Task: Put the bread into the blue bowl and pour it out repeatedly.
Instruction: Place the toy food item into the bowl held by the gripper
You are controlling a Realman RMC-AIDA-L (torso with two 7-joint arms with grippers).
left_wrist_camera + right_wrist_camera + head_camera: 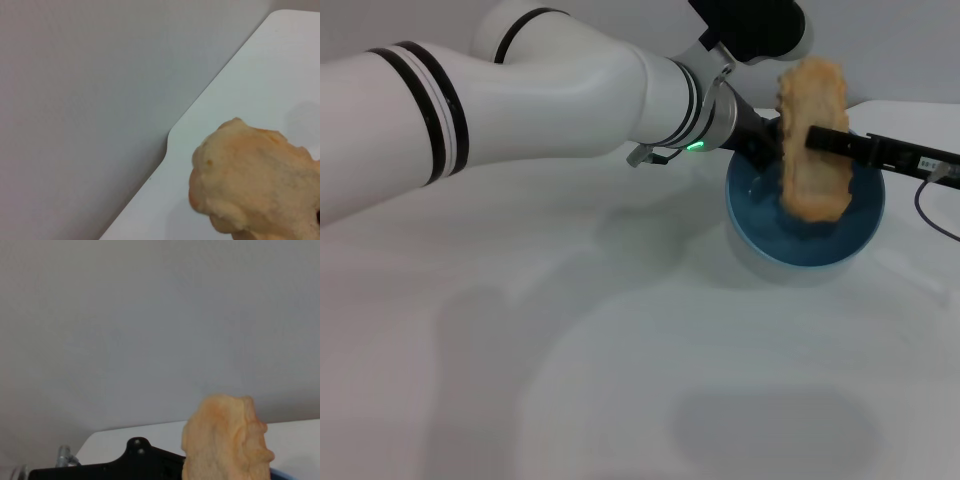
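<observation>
White table [570,330]: right end effector [759,132] grips bread [812,140] upright over blue bowl [805,215] (left's shut).

No text, brand or number can be read in any view. The only marking is a small white label [928,163] on the black bar reaching in from the right side of the head view; its print is too small to make out. A green light [695,146] glows on the arm's wrist, with no legend beside it.

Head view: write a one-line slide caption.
Right gripper holds the bread upright over the blue bowl on the white table.
</observation>
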